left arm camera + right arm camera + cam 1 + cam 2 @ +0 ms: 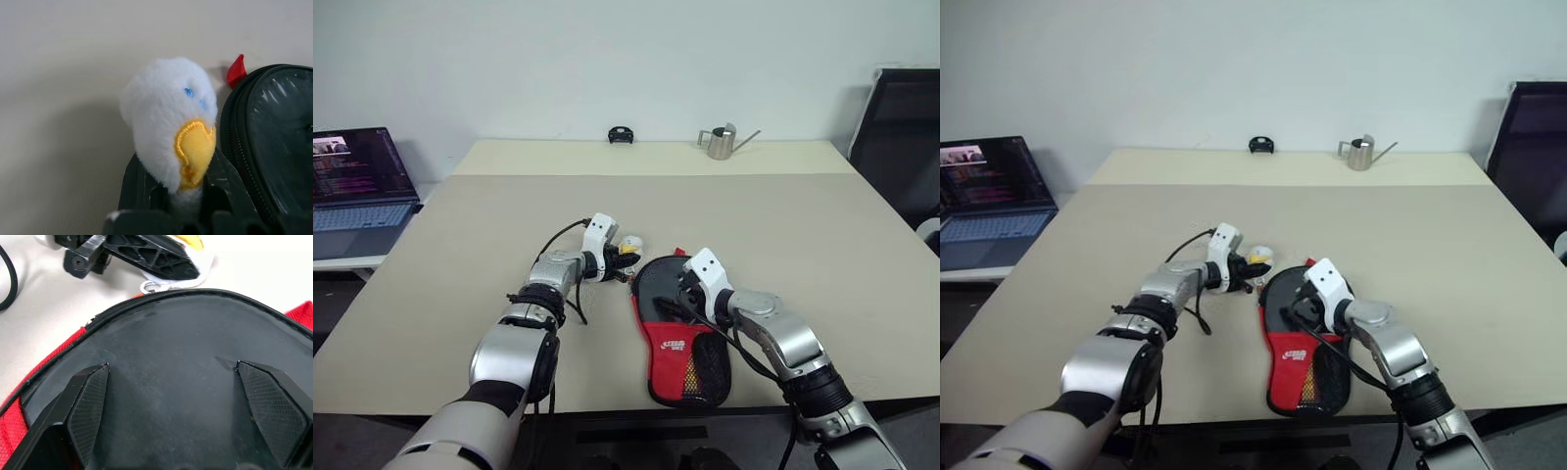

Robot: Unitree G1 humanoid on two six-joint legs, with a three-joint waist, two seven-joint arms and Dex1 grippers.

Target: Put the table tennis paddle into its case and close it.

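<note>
The case [680,333] lies flat near the table's front edge, its black round end away from me and its red part with the mesh pocket toward me. The table tennis paddle is hidden. At the case's far left rim my left gripper [625,257] is shut on a small white plush charm [168,117] with a yellow beak. A metal ring [149,285] sits between the charm and the case's zipper edge. My right gripper [683,294] is open, its fingers [88,406] spread just over the case's black round face [181,347].
An open laptop [362,181] stands on a side table at the left. A metal watering can [720,142] and a small black object [621,134] sit at the table's far edge. A black chair [901,137] is at the right.
</note>
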